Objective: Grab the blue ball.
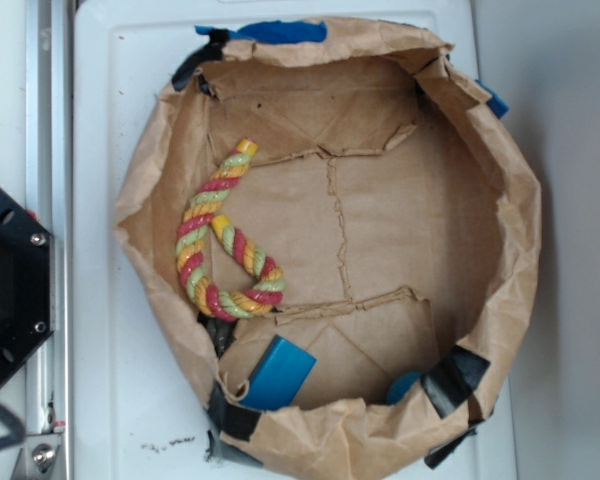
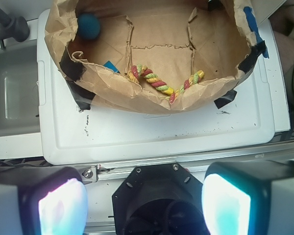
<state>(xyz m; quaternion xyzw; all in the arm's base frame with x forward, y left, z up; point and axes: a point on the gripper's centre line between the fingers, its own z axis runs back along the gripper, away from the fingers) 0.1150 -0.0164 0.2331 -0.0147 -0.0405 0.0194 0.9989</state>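
Nearest in the wrist view, the gripper [image 2: 144, 203] is seen spread wide, its two pale glowing fingers [image 2: 62, 208] at the bottom corners with nothing between them. It hangs above the robot's black base [image 2: 154, 196], well short of the work area. Beyond it a white tabletop [image 2: 152, 132] is crossed. On that top sits a paper bag basin [image 2: 152, 100], crumpled brown, patched with black tape.

Inside the basin, a twisted rope toy [image 2: 161, 83] in red, yellow and green lies close to the near wall. A corner of a blue block [image 2: 111, 66] is glimpsed behind a fold. Farthest off, the blue ball [image 2: 89, 26] rests in the basin's far left corner, tucked against the paper wall.

In the exterior view the ball [image 1: 404, 386] is mostly hidden by the rim.

The ball is judged light and smooth, likely to roll or slip. It is best taken from above across its widest middle, with one finger slid between ball and wall.
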